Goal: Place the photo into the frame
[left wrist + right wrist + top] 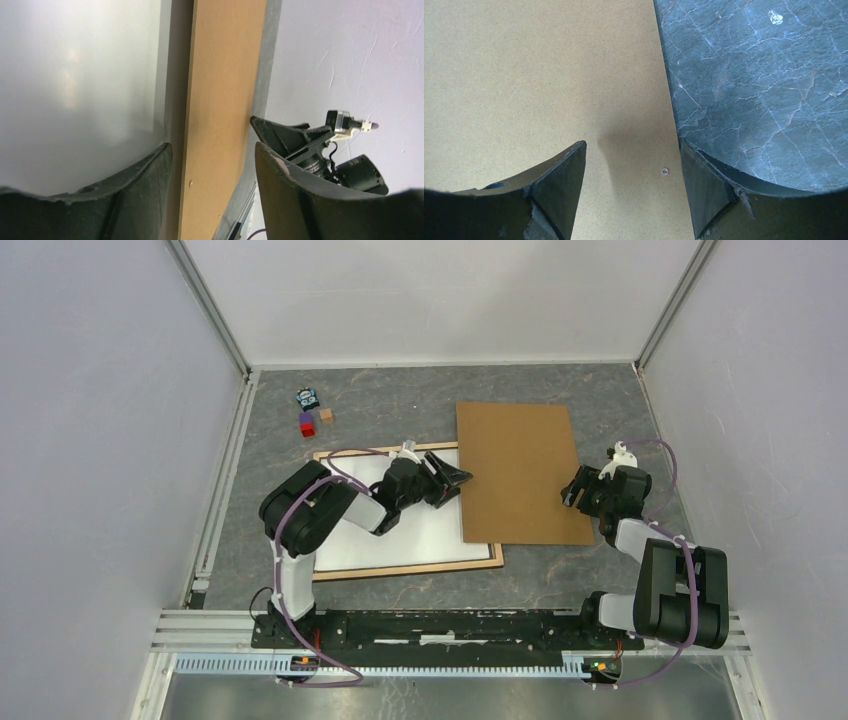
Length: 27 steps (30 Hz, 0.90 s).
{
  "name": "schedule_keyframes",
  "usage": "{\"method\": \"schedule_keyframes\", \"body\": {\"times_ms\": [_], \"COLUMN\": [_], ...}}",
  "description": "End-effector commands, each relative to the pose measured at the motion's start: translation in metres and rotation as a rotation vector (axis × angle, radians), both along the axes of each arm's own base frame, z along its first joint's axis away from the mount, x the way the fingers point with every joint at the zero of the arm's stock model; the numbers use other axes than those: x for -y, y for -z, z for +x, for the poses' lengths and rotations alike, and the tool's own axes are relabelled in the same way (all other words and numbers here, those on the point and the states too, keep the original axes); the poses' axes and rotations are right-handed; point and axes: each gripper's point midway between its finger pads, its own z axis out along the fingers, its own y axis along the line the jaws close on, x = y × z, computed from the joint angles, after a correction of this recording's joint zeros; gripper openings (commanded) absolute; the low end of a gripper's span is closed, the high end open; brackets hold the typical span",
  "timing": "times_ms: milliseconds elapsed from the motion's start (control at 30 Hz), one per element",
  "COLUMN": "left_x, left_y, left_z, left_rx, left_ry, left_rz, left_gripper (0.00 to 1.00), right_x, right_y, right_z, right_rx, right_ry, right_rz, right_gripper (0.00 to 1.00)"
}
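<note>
The photo [430, 535] lay inside the frame [410, 569]; the board [520, 470] overlapping it was unfitted. Left gripper [464, 478] and right gripper [569, 492] gaped, empty.

White photo [430, 535] inside wooden frame [410, 571], brown board [520, 475] overlapping

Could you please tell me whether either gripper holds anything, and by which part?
Nothing is held. The left gripper is open at the left edge of the flat brown cardboard board; the right gripper open over its right edge.
</note>
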Motion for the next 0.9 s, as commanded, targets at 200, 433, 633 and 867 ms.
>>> {"method": "schedule_keyframes", "body": {"times_ms": [200, 433, 633, 867], "left_x": [0.008, 0.020, 0.022, 0.023], "left_y": [-0.003, -0.003, -0.013, -0.041], "left_z": [0.042, 0.049, 0.048, 0.048], "left_rx": [0.014, 0.007, 0.022, 0.056], "left_ry": [-0.010, 0.015, 0.029, 0.064], "left_rz": [0.023, 0.010, -0.001, 0.041], "left_gripper": [0.67, 0.55, 0.37, 0.08], "right_x": [-0.018, -0.019, -0.022, -0.021], "right_y": [0.035, 0.036, 0.032, 0.018], "right_z": [-0.037, -0.037, -0.035, -0.033], "right_rx": [-0.178, -0.180, -0.163, -0.133], "right_ry": [-0.030, -0.034, -0.070, -0.085], "right_rz": [0.070, 0.077, 0.069, 0.021], "right_gripper": [0.75, 0.75, 0.78, 0.80]}}
